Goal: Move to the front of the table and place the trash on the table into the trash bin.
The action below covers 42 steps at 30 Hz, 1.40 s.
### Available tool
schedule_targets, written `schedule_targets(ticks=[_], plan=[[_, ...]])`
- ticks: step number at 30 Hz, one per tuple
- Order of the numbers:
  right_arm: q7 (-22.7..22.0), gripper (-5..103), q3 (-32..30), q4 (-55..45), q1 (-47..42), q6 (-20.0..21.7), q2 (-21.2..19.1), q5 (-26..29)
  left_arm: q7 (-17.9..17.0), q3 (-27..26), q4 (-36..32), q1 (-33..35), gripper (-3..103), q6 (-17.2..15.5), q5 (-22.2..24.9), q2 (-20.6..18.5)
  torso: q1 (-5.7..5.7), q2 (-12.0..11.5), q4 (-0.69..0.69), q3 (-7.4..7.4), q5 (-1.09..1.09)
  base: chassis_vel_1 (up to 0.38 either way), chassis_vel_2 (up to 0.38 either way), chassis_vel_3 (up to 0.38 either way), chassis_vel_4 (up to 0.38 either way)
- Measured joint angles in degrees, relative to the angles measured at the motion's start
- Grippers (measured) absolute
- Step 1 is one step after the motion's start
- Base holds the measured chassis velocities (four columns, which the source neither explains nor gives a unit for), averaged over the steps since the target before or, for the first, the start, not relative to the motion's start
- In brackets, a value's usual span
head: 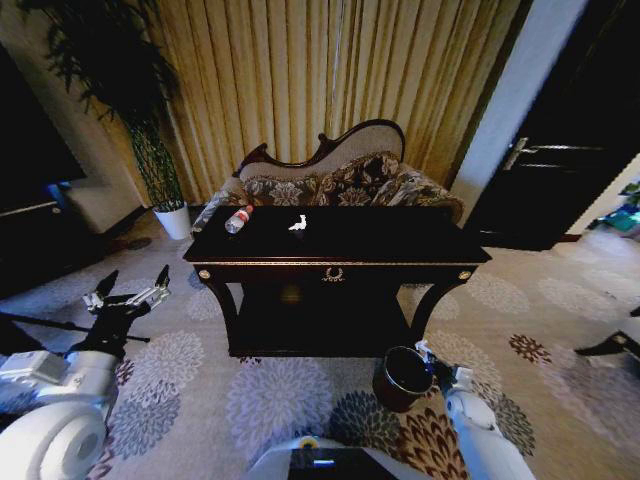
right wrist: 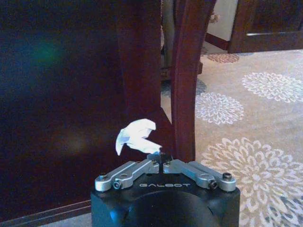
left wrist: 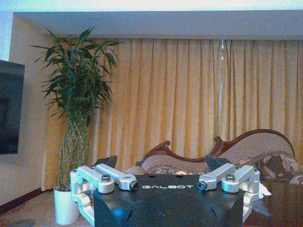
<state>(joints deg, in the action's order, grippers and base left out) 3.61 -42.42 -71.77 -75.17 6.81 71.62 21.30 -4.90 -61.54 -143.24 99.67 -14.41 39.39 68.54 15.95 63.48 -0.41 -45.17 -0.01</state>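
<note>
My right gripper (right wrist: 161, 158) clenched on white paper scrap (right wrist: 135, 135), low by trash bin (head: 403, 378) in front of table (head: 340, 262), left gripper (head: 130, 288) spread wide, idle off table's left end, bottle (head: 238, 219) & 2nd scrap (head: 298, 223) on tabletop.

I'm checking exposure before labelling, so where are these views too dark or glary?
Head view: the table top is near-black, the bottle and paper scrap stand out, straight edges bow. Left wrist view: curtains glow bright. Right wrist view: table side in shadow, the right gripper's crumpled paper bright.
</note>
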Motion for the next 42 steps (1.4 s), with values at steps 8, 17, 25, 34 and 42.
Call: schedule_targets(ticks=[8,17,25,34,42], plan=[[1.01,7,-0.19,-0.50,-0.36,-0.39,1.06,-1.73,0.01,-0.03,0.00,-0.18,100,0.01,0.05,-0.07,0.00,0.01,0.00,0.00,0.00,0.000,0.000,0.000,0.000],[1.14,41,-0.33,-1.11,-0.53,-0.39,0.98,-2.33,0.03,-0.13,0.00,-0.27,100,0.11,0.08,0.17,0.00,0.01,0.00,0.00,0.00,0.000,0.000,0.000,0.000],[1.15,68,-0.43,-1.24,-0.82,-0.39,0.93,-2.34,0.06,-0.21,0.00,-0.25,100,0.16,0.12,0.17,0.00,0.00,0.00,0.00,0.00,0.000,0.000,0.000,0.000],[1.22,99,-0.56,-1.26,-1.21,-0.76,0.97,-2.47,0.07,-0.14,0.00,-0.25,100,0.18,0.12,0.11,0.00,0.00,0.00,0.00,0.00,0.000,0.000,0.000,0.000],[1.26,100,-0.58,-1.28,-0.97,-0.80,0.94,-2.47,0.10,-0.03,0.00,-0.29,100,0.21,0.12,0.12,0.00,0.01,0.00,0.00,0.00,0.000,0.000,0.000,0.000]])
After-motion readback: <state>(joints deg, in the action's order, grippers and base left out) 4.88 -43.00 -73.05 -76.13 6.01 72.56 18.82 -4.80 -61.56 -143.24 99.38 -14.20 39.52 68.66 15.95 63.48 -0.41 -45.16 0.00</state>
